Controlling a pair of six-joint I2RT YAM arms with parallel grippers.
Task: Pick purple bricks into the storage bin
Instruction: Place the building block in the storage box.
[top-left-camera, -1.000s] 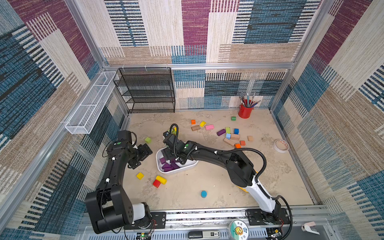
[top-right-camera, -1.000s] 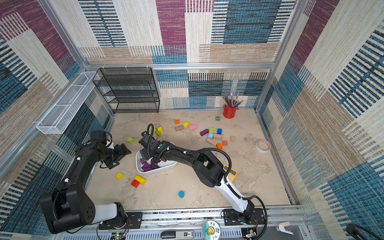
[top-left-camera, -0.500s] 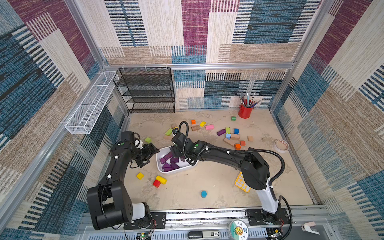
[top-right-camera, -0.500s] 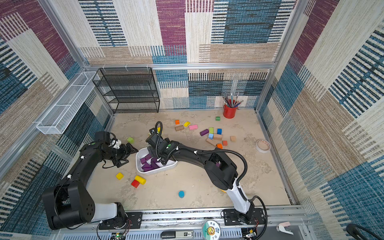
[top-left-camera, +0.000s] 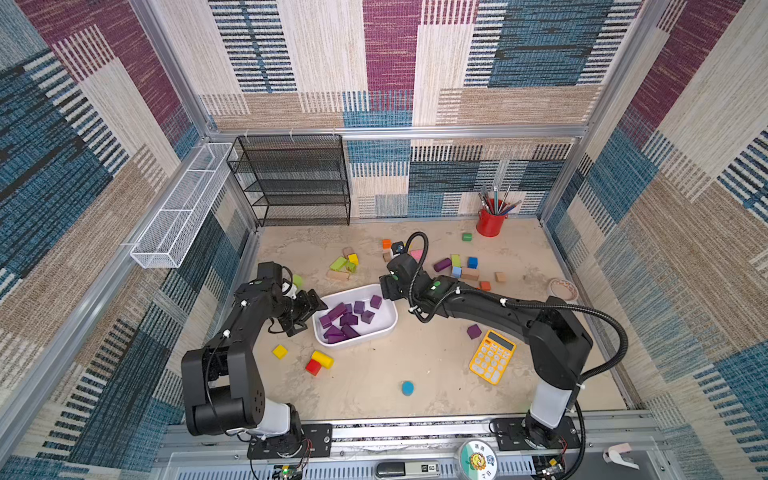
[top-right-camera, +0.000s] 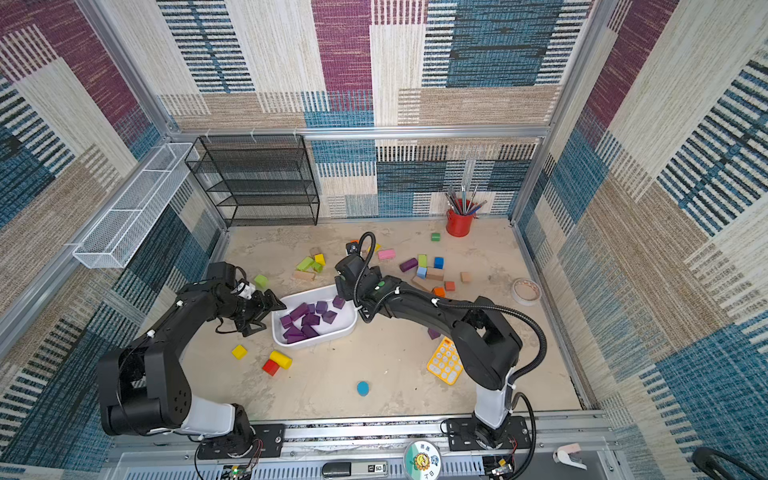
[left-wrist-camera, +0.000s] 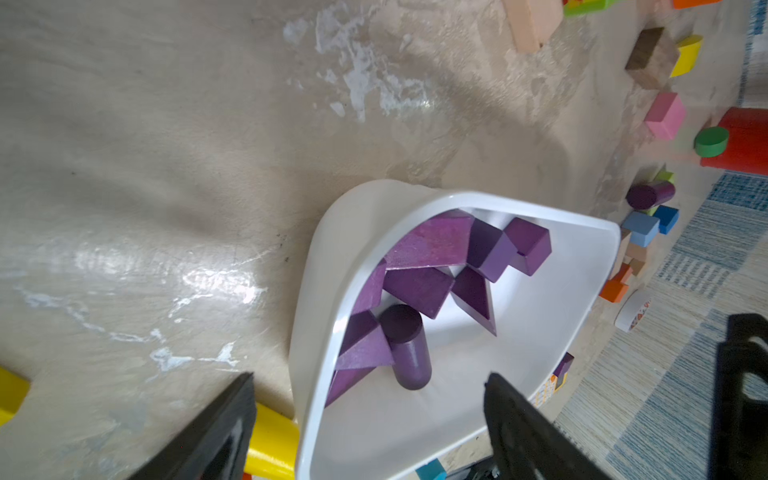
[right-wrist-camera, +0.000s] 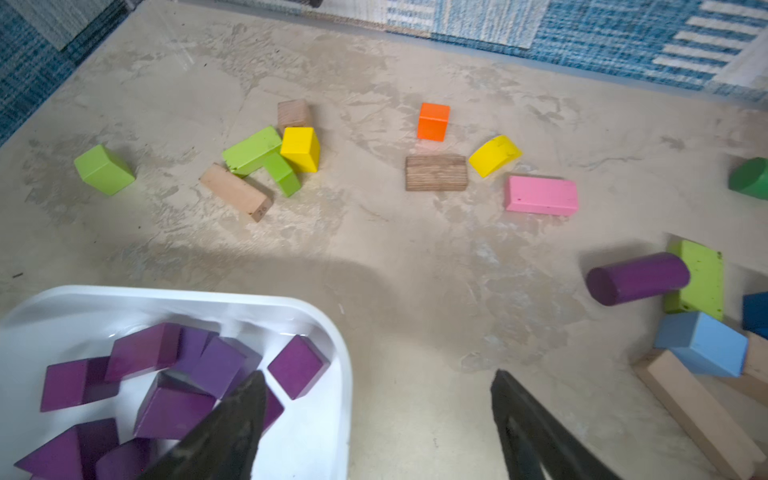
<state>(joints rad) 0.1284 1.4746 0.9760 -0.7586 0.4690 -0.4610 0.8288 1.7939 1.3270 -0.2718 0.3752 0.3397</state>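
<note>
Purple bricks (top-left-camera: 348, 320) mostly lay inside the bin (top-left-camera: 384, 322), so we held left gripper (left-wrist-camera: 369, 376) and right gripper (right-wrist-camera: 374, 382) spread and empty at its ends, likely readying for the cylinder (top-left-camera: 442, 264) and cube (top-left-camera: 473, 331) outside it.

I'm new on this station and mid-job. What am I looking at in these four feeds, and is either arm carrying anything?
Two black robot arms, a left arm and a right arm, work over a tabletop. Two feeds look down from overhead and are nearly identical. The other two come from a camera on each wrist, looking past its tool. The left tool and right tool are both open and empty, at opposite ends of the white storage bin. The bin holds a heap of purple bricks. Outside it lie a purple cylinder among coloured blocks and a purple cube beside the yellow calculator.
</note>
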